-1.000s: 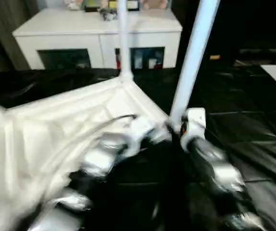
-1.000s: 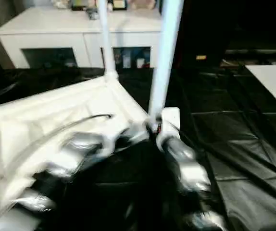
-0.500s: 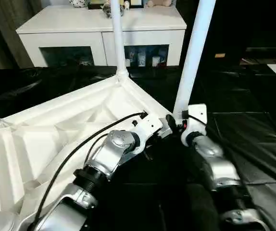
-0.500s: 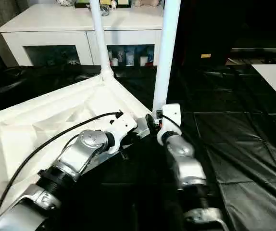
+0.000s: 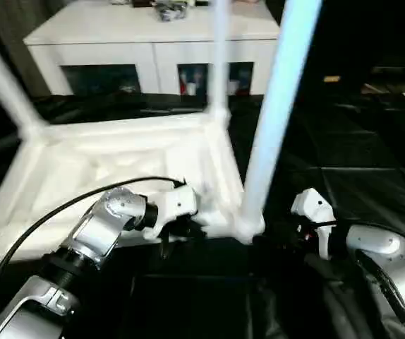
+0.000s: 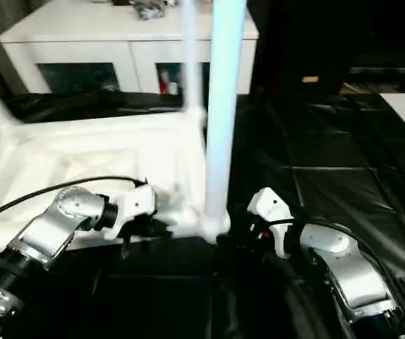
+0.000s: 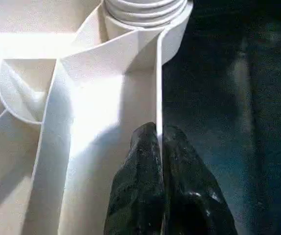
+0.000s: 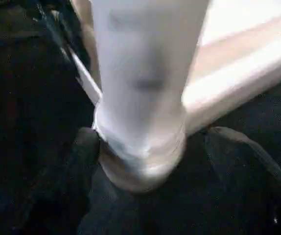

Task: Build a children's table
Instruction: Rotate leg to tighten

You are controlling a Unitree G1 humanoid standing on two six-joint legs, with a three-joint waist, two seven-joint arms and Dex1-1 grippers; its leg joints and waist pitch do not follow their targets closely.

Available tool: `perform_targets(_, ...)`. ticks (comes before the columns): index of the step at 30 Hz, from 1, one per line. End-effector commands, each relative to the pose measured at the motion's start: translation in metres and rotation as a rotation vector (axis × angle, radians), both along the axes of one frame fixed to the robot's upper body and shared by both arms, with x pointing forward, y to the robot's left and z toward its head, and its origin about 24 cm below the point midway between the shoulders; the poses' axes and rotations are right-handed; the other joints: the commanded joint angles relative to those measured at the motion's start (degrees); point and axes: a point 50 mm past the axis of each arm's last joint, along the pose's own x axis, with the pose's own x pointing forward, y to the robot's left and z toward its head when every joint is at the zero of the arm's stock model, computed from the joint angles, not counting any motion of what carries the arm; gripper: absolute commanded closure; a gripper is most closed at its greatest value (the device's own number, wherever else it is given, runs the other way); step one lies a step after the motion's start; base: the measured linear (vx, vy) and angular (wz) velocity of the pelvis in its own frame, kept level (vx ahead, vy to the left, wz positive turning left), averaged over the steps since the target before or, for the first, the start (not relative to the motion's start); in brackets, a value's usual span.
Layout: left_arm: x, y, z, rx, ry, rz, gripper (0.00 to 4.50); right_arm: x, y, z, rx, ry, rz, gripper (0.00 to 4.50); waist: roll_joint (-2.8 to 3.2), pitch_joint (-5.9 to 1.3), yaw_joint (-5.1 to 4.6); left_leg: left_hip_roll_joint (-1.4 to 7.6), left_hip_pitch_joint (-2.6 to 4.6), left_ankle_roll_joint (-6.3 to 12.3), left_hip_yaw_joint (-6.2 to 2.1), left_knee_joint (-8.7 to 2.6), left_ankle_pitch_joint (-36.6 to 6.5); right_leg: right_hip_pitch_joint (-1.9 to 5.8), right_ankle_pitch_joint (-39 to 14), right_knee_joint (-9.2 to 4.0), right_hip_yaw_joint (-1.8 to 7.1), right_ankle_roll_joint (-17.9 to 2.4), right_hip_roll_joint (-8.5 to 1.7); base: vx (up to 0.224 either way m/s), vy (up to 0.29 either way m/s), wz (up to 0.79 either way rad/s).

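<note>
The tabletop [image 5: 118,162] lies upside down on the black floor cover [image 5: 372,191], the left gripper [image 7: 158,142] is clenched on its edge rim, and the right gripper [image 8: 145,196] stands wide apart around the near leg [image 5: 269,127], which could tilt or slip from its socket.

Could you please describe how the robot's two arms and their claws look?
Both forearms are silver metal with rounded joints and black collars. The left arm ends in a white wrist block, and a black cable runs along it. The right arm has a white wrist housing with thin black wires. The left claw has two glossy black fingers with rounded tips.
</note>
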Motion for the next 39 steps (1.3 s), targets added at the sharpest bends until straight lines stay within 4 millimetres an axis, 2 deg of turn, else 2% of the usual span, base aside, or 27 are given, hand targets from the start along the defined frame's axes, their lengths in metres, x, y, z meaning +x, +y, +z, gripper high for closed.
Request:
perform_targets(1, -0.014, 0.0, -0.018, 0.05, 0.1, -0.051, 4.5, 0.002, 0.004, 0.005, 0.013, -0.014, 0.012, 0.77, -0.48, -2.12, -0.05, 3.22, 0.33, 4.78, -0.89, -4.3, -9.29, 2.14, -1.95, -3.36, 1.65, -17.25, -3.3, 0.0, 0.0, 0.0)
perform_targets(6, -0.015, 0.002, -0.018, 0.048, 0.104, -0.059, 4.5, 0.0, 0.006, 0.004, 0.02, 0.013, 0.043, 0.77, -0.64, -2.36, -0.02, 2.97, 0.15, 5.34, -0.88, -3.92, -6.28, 2.42, 1.96, -2.94, 1.63, -17.3, -3.27, 0.0, 0.0, 0.0)
perform_targets(8, -0.015, 0.003, -0.018, 0.051, 0.108, -0.06, 4.5, 0.0, 0.006, 0.003, 0.03, 0.034, 0.048, 1.03, -0.65, -2.42, 0.02, 2.93, 0.15, 5.88, -0.84, -3.81, -5.77, 2.44, 3.2, -2.81, 1.58, -17.62, -3.24, 0.0, 0.0, 0.0)
perform_targets(12, -0.015, 0.004, -0.018, 0.052, 0.114, -0.058, 4.5, 0.002, 0.005, 0.002, 0.048, 0.04, 0.032, 1.13, -0.62, -2.42, 0.03, 2.95, 0.2, 5.95, -0.86, -3.82, -6.0, 2.45, 2.53, -2.85, 1.54, -17.7, -3.27, 0.0, 0.0, 0.0)
perform_targets(13, -0.015, 0.004, -0.018, 0.053, 0.115, -0.058, 4.5, 0.002, 0.005, 0.002, 0.051, 0.043, 0.032, 1.4, -0.66, -2.39, 0.03, 2.94, 0.16, 5.87, -0.86, -3.83, -6.17, 2.47, 2.11, -2.87, 1.54, -17.65, -3.24, 0.0, 0.0, 0.0)
perform_targets(18, -0.015, 0.005, -0.018, 0.052, 0.127, -0.06, 4.5, 0.002, 0.007, 0.001, 0.07, 0.055, 0.027, 1.74, -0.62, -2.47, 0.04, 2.92, 0.18, 5.68, -0.89, -3.77, -5.84, 2.49, 2.28, -2.77, 1.52, -17.62, -3.21, 0.0, 0.0, 0.0)
perform_targets(21, -0.015, 0.006, -0.02, 0.065, 0.125, -0.041, 4.5, 0.005, 0.007, -0.003, 0.093, 0.054, -0.028, 1.78, -0.57, -2.5, -0.01, 2.83, 0.11, 6.01, -0.88, -3.65, -4.95, 2.53, 3.35, -2.64, 1.5, -17.79, -3.22, 0.0, 0.0, 0.0)
perform_targets(23, -0.012, 0.003, -0.023, 0.058, 0.113, 0.01, 4.5, 0.013, 0.005, -0.011, 0.07, 0.032, -0.146, 1.79, -0.67, -2.26, -0.18, 2.79, 0.09, 5.53, -0.83, -3.82, -6.33, 2.43, 1.28, -2.91, 1.47, -17.77, -3.18, 0.0, 0.0, 0.0)
perform_targets(24, -0.01, -0.001, -0.024, 0.048, 0.1, 0.051, 4.5, 0.02, 0.004, -0.017, 0.055, 0.018, -0.237, 1.79, -0.61, -2.06, -0.32, 2.81, 0.08, 5.0, -0.83, -4.01, -7.48, 2.27, -0.77, -3.07, 1.46, -17.7, -3.2, 0.0, 0.0, 0.0)
perform_targets(25, -0.008, -0.006, -0.026, 0.034, 0.091, 0.09, 4.5, 0.024, 0.004, -0.022, 0.052, 0.015, -0.315, 1.79, -0.63, -1.69, -0.64, 2.7, 0.02, 3.37, -0.88, -4.34, -10.76, 2.16, -6.42, -3.6, 1.42, -17.01, -3.19, -0.055, -0.008, -0.04)
perform_targets(26, -0.007, -0.009, -0.027, 0.025, 0.086, 0.113, 4.5, 0.027, 0.004, -0.025, 0.052, 0.015, -0.358, 1.79, -0.64, -1.47, -1.1, 2.58, 0.21, 1.54, -1.03, -4.68, -13.8, 2.06, -13.21, -4.05, 1.38, -15.65, -3.21, -0.055, -0.008, -0.04)
perform_targets(27, -0.004, -0.016, -0.029, 0.008, 0.074, 0.17, 4.5, 0.032, 0.008, -0.028, 0.063, 0.003, -0.437, 1.79, -0.63, -1.55, -1.45, 2.65, 0.36, 0.11, -1.11, -4.74, -15.11, 1.87, -16.61, -4.26, 1.55, -14.29, -3.32, -0.056, -0.001, -0.04)
perform_targets(29, 0.0, -0.03, -0.032, -0.017, 0.061, 0.266, 4.5, 0.04, 0.015, -0.033, 0.088, -0.007, -0.58, 1.79, -0.76, -1.53, -1.86, 2.55, 0.36, -0.61, -1.39, -4.9, -16.43, 1.75, -19.09, -4.66, 1.54, -12.86, -3.21, 0.0, 0.0, 0.0)
perform_targets(30, 0.002, -0.038, -0.034, -0.031, 0.063, 0.327, 4.5, 0.044, 0.019, -0.034, 0.095, -0.011, -0.661, 1.79, -0.53, -1.54, -1.98, 2.48, 0.26, -0.7, -1.35, -4.9, -16.45, 1.66, -18.98, -4.58, 1.6, -12.61, -3.18, 0.0, 0.0, 0.0)
perform_targets(32, 0.005, -0.048, -0.036, -0.042, 0.061, 0.396, 4.5, 0.048, 0.024, -0.036, 0.098, -0.012, -0.751, 1.79, -0.72, -1.72, -2.08, 2.37, 0.35, -0.87, -1.33, -4.86, -15.64, 1.52, -17.96, -4.81, 1.61, -12.2, -3.11, 0.0, 0.0, 0.0)
perform_targets(33, 0.006, -0.063, -0.039, -0.059, 0.059, 0.478, 4.5, 0.053, 0.033, -0.039, 0.099, -0.018, -0.866, 1.79, -0.51, -1.77, -2.29, 2.42, 0.27, -0.89, -1.21, -4.8, -14.77, 1.37, -16.07, -4.7, 1.71, -12.5, -3.02, 0.0, 0.0, 0.0)
perform_targets(34, 0.005, -0.074, -0.04, -0.072, 0.062, 0.503, 4.5, 0.056, 0.041, -0.04, 0.11, -0.015, -0.913, 1.79, -0.66, -1.8, -2.29, 2.44, 0.31, -1.0, -1.24, -4.83, -14.58, 1.38, -15.71, -4.88, 1.68, -12.49, -3.03, 0.0, 0.0, 0.0)
perform_targets(35, 0.005, -0.08, -0.04, -0.081, 0.066, 0.516, 4.5, 0.057, 0.046, -0.041, 0.118, -0.012, -0.939, 1.8, -0.9, -1.69, -2.27, 2.22, 0.4, -0.92, -1.22, -4.83, -15.0, 1.28, -16.98, -5.07, 1.62, -12.0, -2.94, 0.0, 0.0, 0.0)
perform_targets(36, 0.005, -0.087, -0.04, -0.09, 0.056, 0.524, 4.5, 0.058, 0.055, -0.041, 0.115, -0.018, -0.94, 1.8, -0.78, -1.76, -2.22, 2.12, 0.36, -0.64, -1.2, -4.77, -15.18, 1.3, -17.4, -5.07, 1.68, -11.8, -3.01, 0.0, 0.0, 0.0)
perform_targets(37, 0.005, -0.091, -0.04, -0.085, 0.038, 0.522, 4.5, 0.059, 0.065, -0.041, 0.125, -0.019, -0.904, 1.8, -0.93, -1.81, -2.07, 2.22, 0.34, -0.15, -1.25, -4.81, -15.31, 1.26, -17.81, -5.3, 1.68, -11.26, -3.07, 0.0, 0.0, 0.0)
perform_targets(39, 0.008, -0.093, -0.038, -0.067, -0.009, 0.528, 4.5, 0.061, 0.079, -0.037, 0.139, -0.053, -0.847, 1.8, -0.78, -1.73, -1.72, 2.19, 0.21, 0.73, -1.24, -4.85, -15.68, 1.24, -18.17, -5.43, 1.7, -10.18, -3.1, 0.0, 0.0, 0.0)
